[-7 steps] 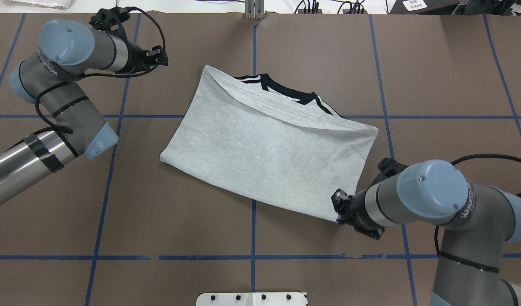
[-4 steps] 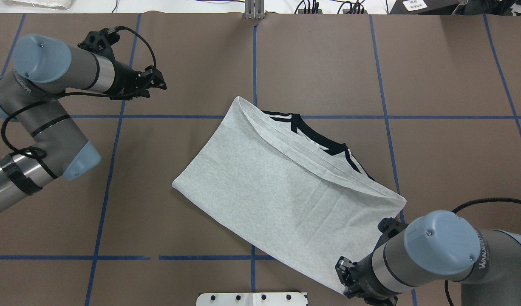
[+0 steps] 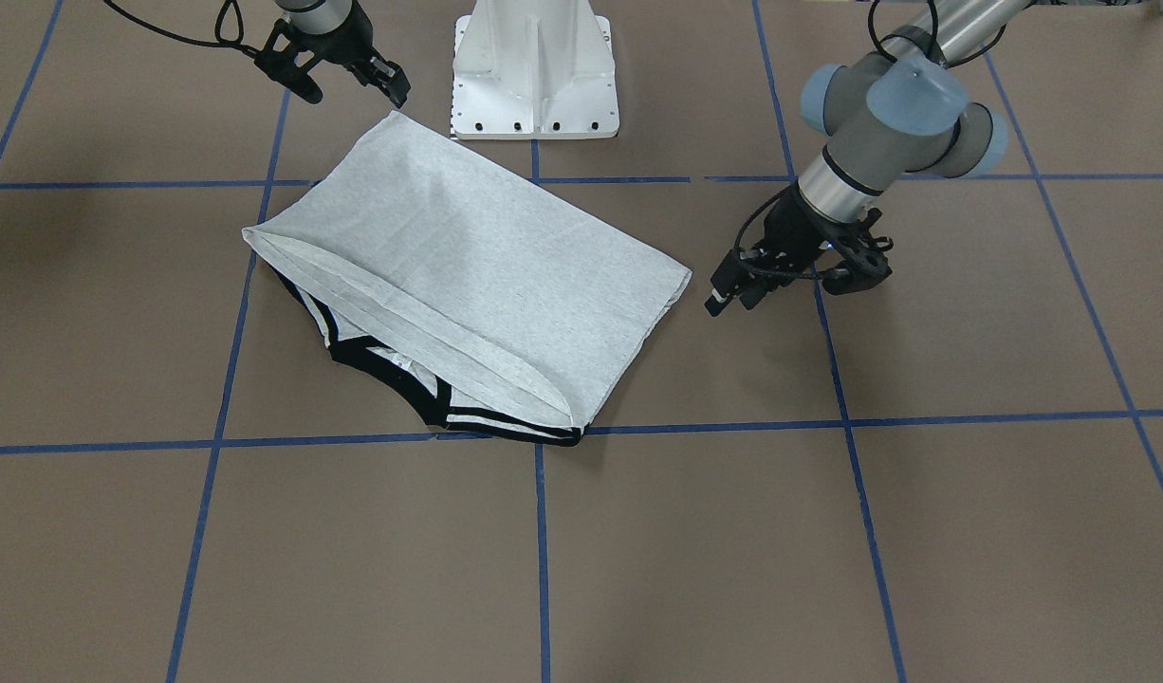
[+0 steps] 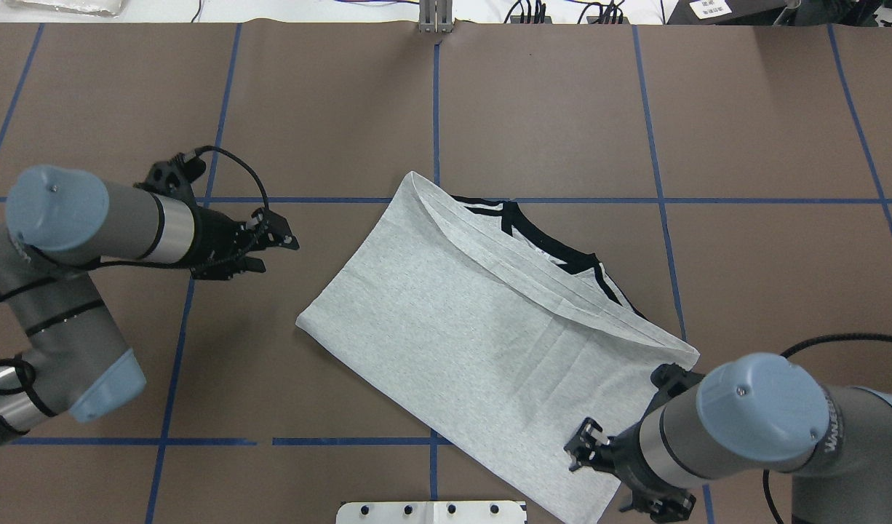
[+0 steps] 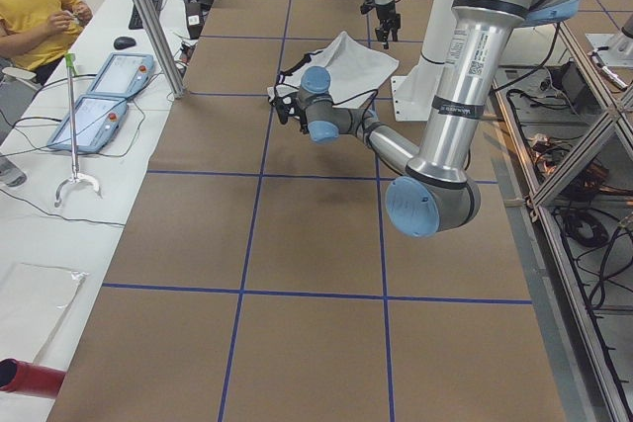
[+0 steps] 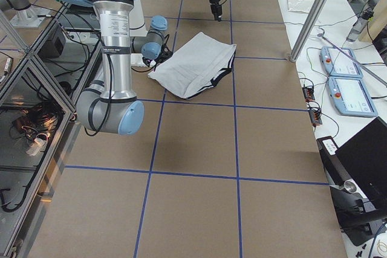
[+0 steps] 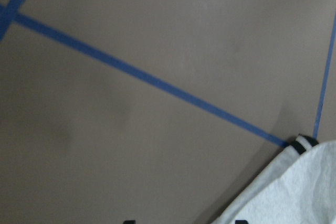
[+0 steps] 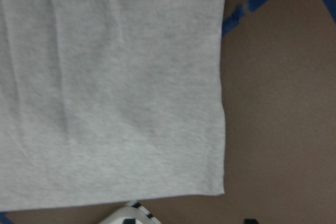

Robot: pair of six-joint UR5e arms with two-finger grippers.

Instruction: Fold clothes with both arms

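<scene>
The clothes are one grey T-shirt (image 4: 475,342), folded into a rectangle and lying slantwise on the brown table. Its black neck trim (image 4: 548,244) and striped shoulders peek out along the far edge. My right gripper (image 3: 353,90) hovers open just beyond the shirt's near right corner, nothing between its fingers. In the right wrist view that grey corner (image 8: 105,77) lies flat. My left gripper (image 4: 275,251) is open, a short way left of the shirt's left corner and apart from it. The left wrist view catches only the shirt's edge (image 7: 294,192).
The white pedestal base (image 3: 534,66) stands at the table's near edge, close to the shirt's near corner. Blue tape lines (image 4: 435,109) grid the table. A person in yellow (image 5: 35,17) sits at a side table with two pendants (image 5: 99,96).
My right gripper dragged the shirt's corner toward the robot, then opened and let go. My left arm came nearer, toward the shirt's left corner.
</scene>
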